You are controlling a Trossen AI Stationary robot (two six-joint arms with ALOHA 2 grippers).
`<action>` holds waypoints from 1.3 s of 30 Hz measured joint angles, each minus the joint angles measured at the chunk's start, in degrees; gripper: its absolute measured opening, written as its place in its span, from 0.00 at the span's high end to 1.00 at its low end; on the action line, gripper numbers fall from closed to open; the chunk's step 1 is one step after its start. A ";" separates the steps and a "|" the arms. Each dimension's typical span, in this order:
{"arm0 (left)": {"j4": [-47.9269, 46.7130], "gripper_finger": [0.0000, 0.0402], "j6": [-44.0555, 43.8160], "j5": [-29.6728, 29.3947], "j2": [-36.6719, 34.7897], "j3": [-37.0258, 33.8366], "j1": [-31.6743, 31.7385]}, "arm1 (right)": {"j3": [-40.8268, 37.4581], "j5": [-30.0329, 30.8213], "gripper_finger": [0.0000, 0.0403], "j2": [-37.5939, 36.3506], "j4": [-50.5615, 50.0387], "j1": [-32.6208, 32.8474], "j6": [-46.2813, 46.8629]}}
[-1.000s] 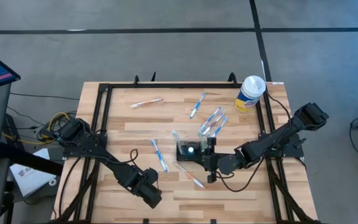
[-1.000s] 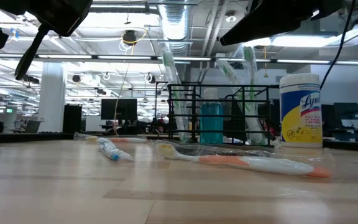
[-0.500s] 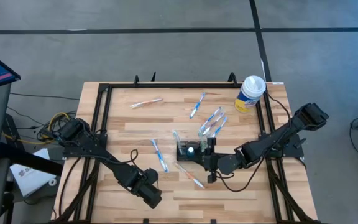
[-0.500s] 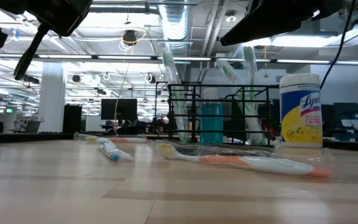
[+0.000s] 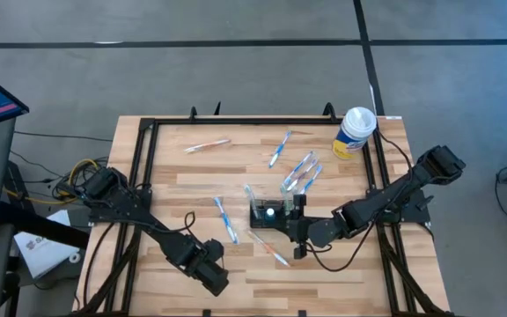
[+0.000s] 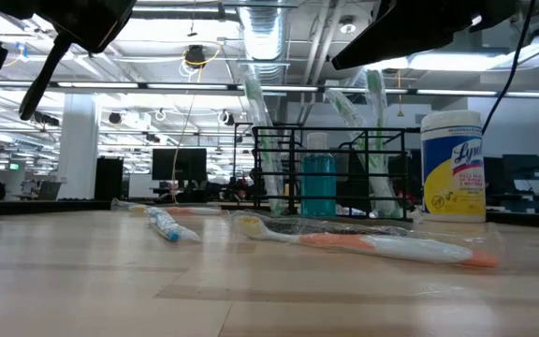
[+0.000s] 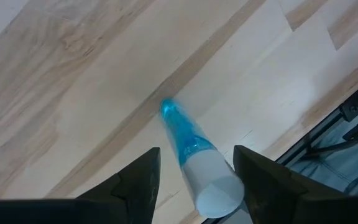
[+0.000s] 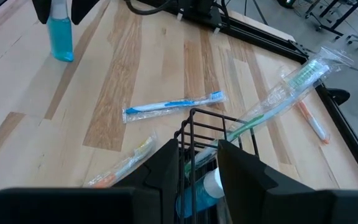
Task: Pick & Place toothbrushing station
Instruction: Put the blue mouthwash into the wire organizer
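here the right pincer [image 5: 298,208] hovers over the toothbrushing station's [image 5: 269,214] wire edge mid-table, left pincer [image 5: 216,280] clamped on a blue bottle [image 7: 194,162].

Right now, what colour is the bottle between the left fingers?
Translucent blue with a white cap: the bottle, clearest in the left wrist view.

Grey floor [image 5: 236,79], ceiling lights [image 6: 195,56].

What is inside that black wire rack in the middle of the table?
The rack holds wrapped toothbrushes that stick out above it, and a blue bottle. The right hand is above the rack, whose lower part shows in the low view.
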 joint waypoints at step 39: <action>2.78 0.79 0.61 5.31 -0.81 -1.74 3.69 | 0.00 0.00 0.74 0.00 0.02 0.00 0.00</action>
